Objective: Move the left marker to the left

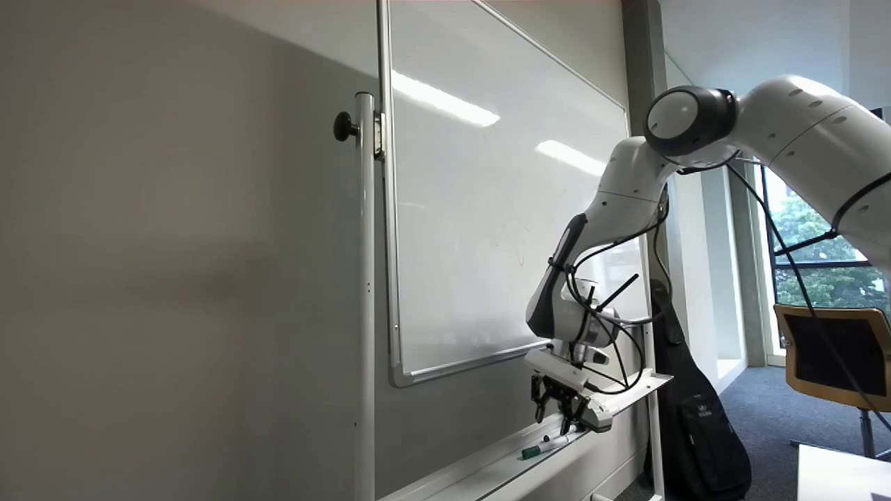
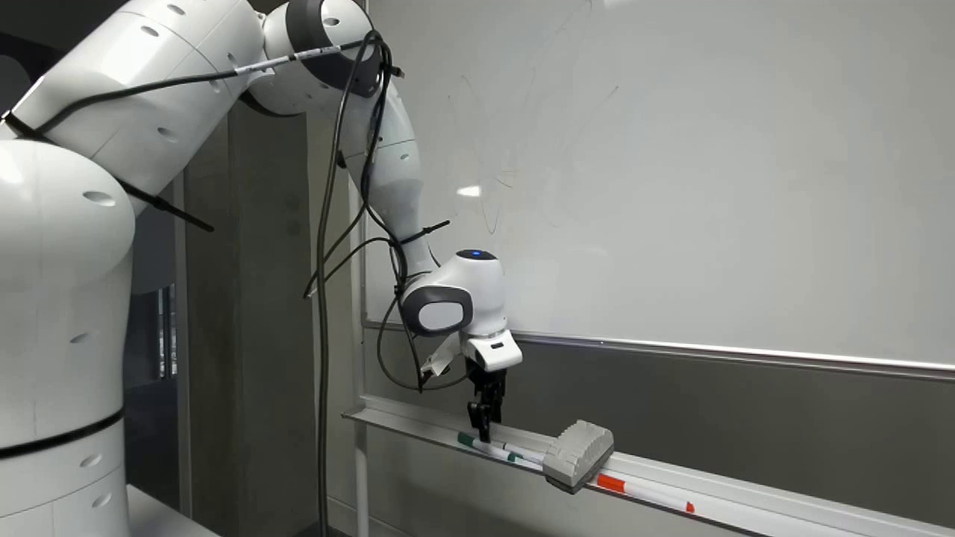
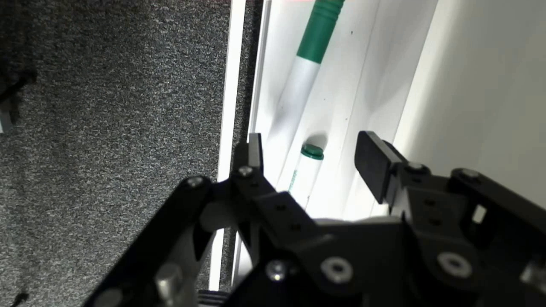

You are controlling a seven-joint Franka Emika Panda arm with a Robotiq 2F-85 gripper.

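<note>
The left marker [image 2: 492, 450], white with a green cap, lies on the narrow white tray [image 2: 403, 425] under the whiteboard. It also shows in an exterior view [image 1: 557, 442] and in the wrist view [image 3: 294, 94], its cap toward the top. A second white marker [image 3: 305, 175] with a green end lies beside it; its lower part is hidden by the gripper. My gripper [image 3: 313, 158] is open and empty, pointing down over the tray. In the exterior views the fingertips [image 1: 553, 417] [image 2: 486, 429] are close above the markers; contact cannot be told.
A grey eraser [image 2: 578, 455] stands on the tray beside the markers, with a red-capped marker [image 2: 656, 494] beyond it. The whiteboard [image 2: 671, 186] rises behind the tray. A stand post [image 1: 365, 299] and dangling arm cables [image 2: 322, 298] are also in view.
</note>
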